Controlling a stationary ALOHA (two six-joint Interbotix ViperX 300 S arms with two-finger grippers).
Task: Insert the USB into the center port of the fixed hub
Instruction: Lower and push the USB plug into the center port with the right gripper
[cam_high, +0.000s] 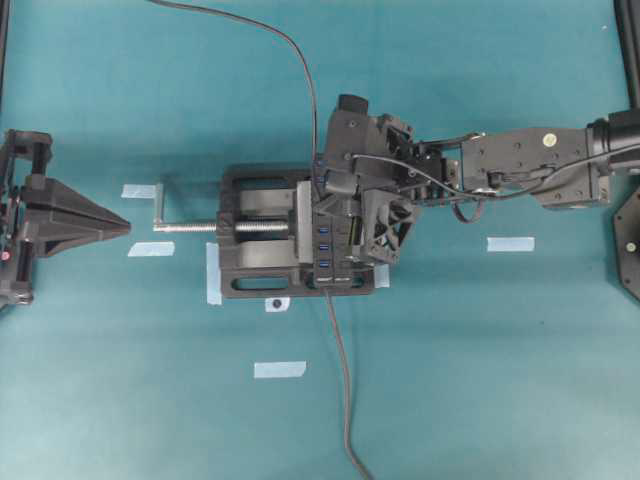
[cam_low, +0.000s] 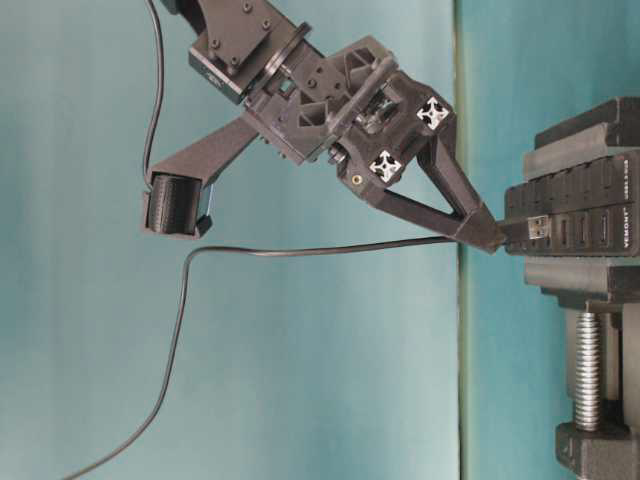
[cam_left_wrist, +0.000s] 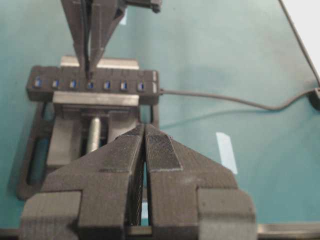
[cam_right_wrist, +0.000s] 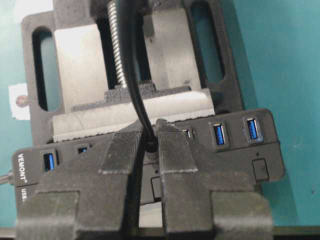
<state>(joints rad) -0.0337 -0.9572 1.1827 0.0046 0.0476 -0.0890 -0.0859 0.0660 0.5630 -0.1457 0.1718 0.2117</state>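
My right gripper (cam_right_wrist: 150, 142) is shut on the USB (cam_low: 500, 236), a small black plug whose thin cable (cam_low: 300, 250) trails away to the left. In the table-level view the plug's metal tip lies against the face of the fixed hub (cam_low: 585, 215). From the left wrist view, the right fingers (cam_left_wrist: 82, 45) come down on the center port (cam_left_wrist: 90, 85), fourth of seven blue slots on the hub (cam_left_wrist: 125, 86). The plug reaches only the upper edge of that slot. My left gripper (cam_left_wrist: 145, 129) is shut and holds nothing, well back from the hub (cam_high: 335, 245) at the left (cam_high: 118, 228).
A black vise (cam_high: 260, 250) with a silver screw (cam_high: 190, 227) clamps the hub. The hub's own lead (cam_high: 342, 390) runs toward the near table edge. Pale tape strips (cam_high: 510, 243) (cam_high: 280, 369) lie on the teal mat.
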